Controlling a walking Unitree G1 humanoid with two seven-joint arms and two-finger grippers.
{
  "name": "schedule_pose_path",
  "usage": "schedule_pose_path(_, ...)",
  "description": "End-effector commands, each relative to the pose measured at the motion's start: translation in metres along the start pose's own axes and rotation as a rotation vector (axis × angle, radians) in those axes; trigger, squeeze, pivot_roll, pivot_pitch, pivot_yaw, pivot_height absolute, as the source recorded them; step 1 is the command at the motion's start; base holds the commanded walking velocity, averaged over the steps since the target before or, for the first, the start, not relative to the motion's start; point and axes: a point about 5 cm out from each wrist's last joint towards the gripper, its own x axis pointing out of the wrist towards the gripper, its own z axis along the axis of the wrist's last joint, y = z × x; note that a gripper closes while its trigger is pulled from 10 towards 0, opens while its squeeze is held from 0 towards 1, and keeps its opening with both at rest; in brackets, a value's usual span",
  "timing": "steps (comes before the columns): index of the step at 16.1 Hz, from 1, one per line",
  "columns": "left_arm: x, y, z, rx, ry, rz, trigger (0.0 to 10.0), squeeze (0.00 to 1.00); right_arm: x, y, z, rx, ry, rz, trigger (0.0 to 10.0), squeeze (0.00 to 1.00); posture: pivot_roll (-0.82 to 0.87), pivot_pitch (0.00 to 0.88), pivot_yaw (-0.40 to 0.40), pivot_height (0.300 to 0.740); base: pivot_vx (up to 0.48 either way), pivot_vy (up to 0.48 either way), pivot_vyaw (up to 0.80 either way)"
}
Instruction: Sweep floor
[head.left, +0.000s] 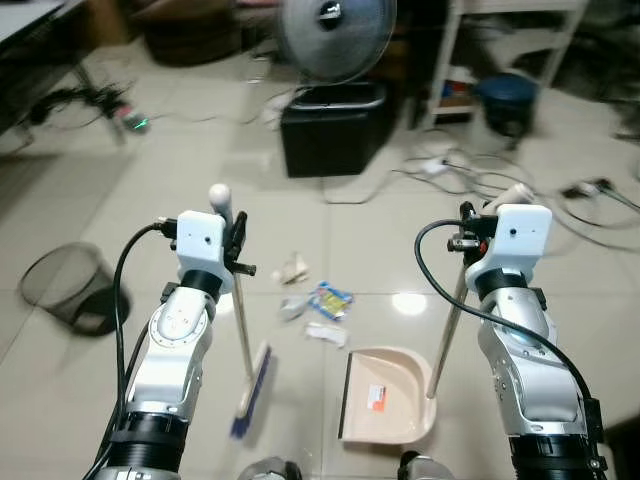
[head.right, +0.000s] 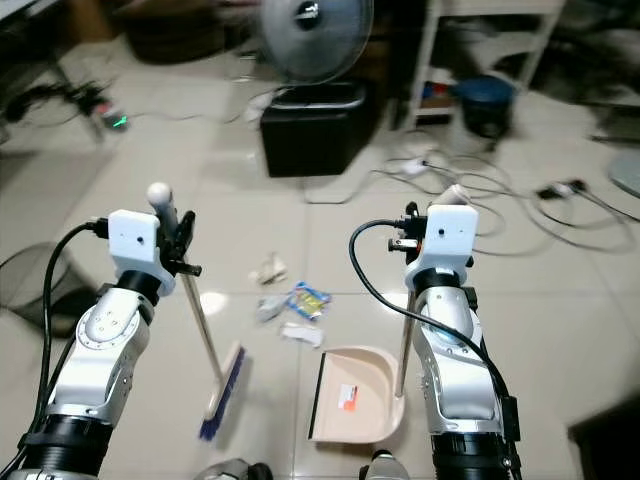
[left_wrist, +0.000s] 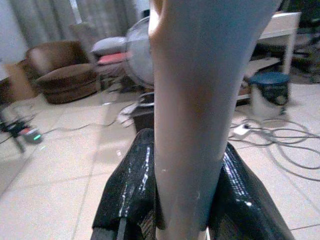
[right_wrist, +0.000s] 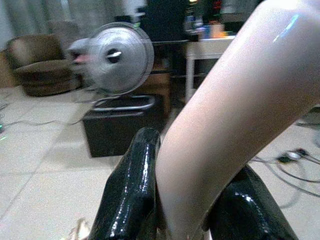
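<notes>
Our left gripper (head.left: 237, 240) pinches the broom (head.left: 243, 340) handle; bristles rest on the floor (head.left: 90, 200) beside litter (head.left: 318, 305). Our right gripper (head.left: 468, 235) pinches the dustpan (head.left: 385, 395) handle, pan to the right of the litter and nearer us.

A fan (head.left: 336, 36) is seen at the far side of a tiled floor (head.left: 90, 210), standing just behind a black box (head.left: 332, 130). A mesh wastebasket (head.left: 72, 287) is set on the near left. Cables (head.left: 470, 180) are strewn across the tiles to the right of the box, and a power strip (head.left: 436, 165) lies among them. A blue bucket (head.left: 507, 100) is placed at the far right beside a white shelf (head.left: 450, 60). A brown armchair (left_wrist: 62, 70) is visible in the far left background, with curtains (left_wrist: 45, 20) hung behind it.
</notes>
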Motion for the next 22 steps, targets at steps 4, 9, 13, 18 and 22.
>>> schedule_pose_path(4,0.005,-0.001,0.015,0.011,-0.08,0.0,10.0,0.0,0.002,-0.005,0.007,-0.028,-0.034,-0.013,10.0,0.0,-0.03,0.116,0.084,0.74,0.391,0.0,-0.13)
schedule_pose_path(9,0.005,0.001,0.015,0.016,-0.078,0.021,10.0,0.0,0.003,-0.005,0.009,-0.046,-0.043,0.006,10.0,0.0,-0.03,0.117,0.082,0.74,0.398,0.0,0.0)
schedule_pose_path(13,0.005,0.002,0.015,0.018,-0.079,0.027,10.0,0.0,0.004,-0.003,0.009,-0.085,-0.038,0.023,10.0,0.0,-0.03,0.117,0.082,0.74,0.399,0.0,0.2)
schedule_pose_path(18,0.006,0.0,0.014,0.018,-0.077,0.025,10.0,0.0,0.004,-0.012,0.009,-0.067,-0.047,-0.029,10.0,0.0,-0.04,0.119,0.087,0.74,0.4,0.0,0.32)
schedule_pose_path(22,0.006,0.0,0.014,0.02,-0.076,0.02,10.0,0.0,0.003,-0.013,0.007,-0.068,-0.046,-0.042,10.0,0.0,-0.03,0.117,0.086,0.74,0.399,0.0,0.0)
